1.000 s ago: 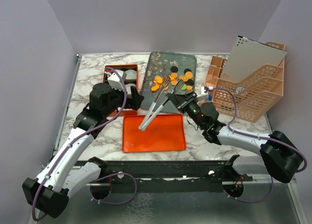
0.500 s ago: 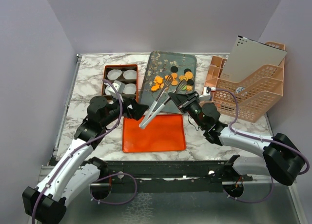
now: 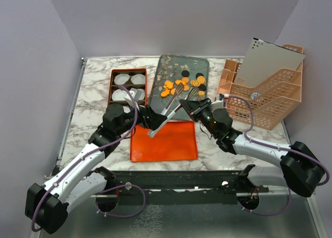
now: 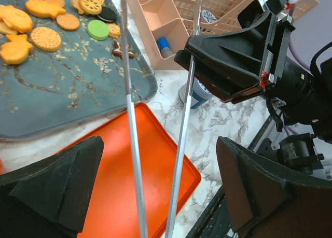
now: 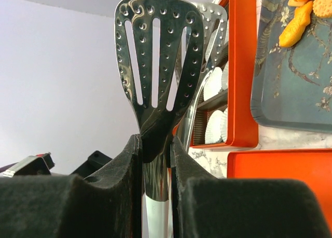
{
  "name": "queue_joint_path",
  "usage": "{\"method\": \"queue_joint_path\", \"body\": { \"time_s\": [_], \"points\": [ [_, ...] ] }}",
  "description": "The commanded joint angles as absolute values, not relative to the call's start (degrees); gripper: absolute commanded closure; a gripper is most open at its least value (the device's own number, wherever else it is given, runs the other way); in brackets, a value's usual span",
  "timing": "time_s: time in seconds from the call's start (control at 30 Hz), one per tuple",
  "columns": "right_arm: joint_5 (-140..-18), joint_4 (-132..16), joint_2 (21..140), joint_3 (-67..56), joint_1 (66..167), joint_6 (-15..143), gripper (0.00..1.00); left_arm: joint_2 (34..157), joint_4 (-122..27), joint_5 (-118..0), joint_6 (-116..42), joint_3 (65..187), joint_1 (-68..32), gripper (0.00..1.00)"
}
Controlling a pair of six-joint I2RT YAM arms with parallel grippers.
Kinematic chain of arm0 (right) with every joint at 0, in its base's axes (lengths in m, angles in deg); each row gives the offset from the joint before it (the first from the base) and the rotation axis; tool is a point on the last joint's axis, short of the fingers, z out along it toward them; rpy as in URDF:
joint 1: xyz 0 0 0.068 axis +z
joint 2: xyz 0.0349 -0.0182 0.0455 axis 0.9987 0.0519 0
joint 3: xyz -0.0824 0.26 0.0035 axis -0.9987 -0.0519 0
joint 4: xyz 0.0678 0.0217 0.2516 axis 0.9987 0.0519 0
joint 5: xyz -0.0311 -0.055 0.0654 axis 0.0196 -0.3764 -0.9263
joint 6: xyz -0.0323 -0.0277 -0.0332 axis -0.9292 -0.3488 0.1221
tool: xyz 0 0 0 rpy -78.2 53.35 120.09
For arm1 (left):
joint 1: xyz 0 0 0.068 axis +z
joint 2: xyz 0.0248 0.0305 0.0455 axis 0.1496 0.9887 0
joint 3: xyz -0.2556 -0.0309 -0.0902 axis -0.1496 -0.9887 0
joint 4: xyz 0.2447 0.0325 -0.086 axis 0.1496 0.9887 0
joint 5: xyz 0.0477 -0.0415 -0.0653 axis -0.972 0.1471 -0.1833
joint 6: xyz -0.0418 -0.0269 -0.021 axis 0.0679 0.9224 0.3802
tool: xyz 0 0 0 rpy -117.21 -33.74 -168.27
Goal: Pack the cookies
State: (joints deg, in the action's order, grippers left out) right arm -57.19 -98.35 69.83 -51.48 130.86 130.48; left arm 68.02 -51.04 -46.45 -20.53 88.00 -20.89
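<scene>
The cookies, mostly orange discs with a few black, lie on the dark patterned tray. They also show in the left wrist view, with a green one, and in the right wrist view. My right gripper is shut on one arm of the steel tongs, just below its slotted head. My left gripper is open, with its jaws standing either side of both tong arms near their joined end, not touching them.
An orange box with white paper liners stands left of the tray. A flat orange lid lies in front, under the tongs. A peach basket with a grey board stands at the right.
My left arm has swung right from over the orange box to the tongs' joined end, uncovering the liners. My right gripper and the tongs have barely moved.
</scene>
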Motion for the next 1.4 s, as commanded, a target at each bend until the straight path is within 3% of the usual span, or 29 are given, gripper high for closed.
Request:
{"method": "queue_joint_path", "body": {
  "time_s": [0.0, 0.23, 1.03, 1.13, 1.37],
  "points": [
    [-55.25, -98.17, 69.38, -49.46, 130.88, 133.55, 0.99, 70.63, -56.19, -49.84, -17.85, 87.66, -24.2, 0.01],
    [-55.45, -96.97, 68.64, -49.45, 130.9, 134.27, 0.99, 76.2, -56.7, -50.77, -18.11, 90.74, -27.29, 0.02],
    [-57.68, -97.26, 67.35, -50.39, 130.88, 135.6, 0.99, 83.0, -54.54, -50.79, -18.48, 93.54, -29.17, 0.31],
    [-57.95, -97.46, 67.37, -50.52, 130.88, 135.9, 1.0, 83.37, -54.7, -50.37, -18.41, 93.74, -29.17, 0.39],
    [-58.35, -97.64, 67.53, -50.72, 130.89, 136.35, 1.0, 83.79, -54.73, -49.53, -18.76, 93.63, -29.25, 0.43]
  ]
}}
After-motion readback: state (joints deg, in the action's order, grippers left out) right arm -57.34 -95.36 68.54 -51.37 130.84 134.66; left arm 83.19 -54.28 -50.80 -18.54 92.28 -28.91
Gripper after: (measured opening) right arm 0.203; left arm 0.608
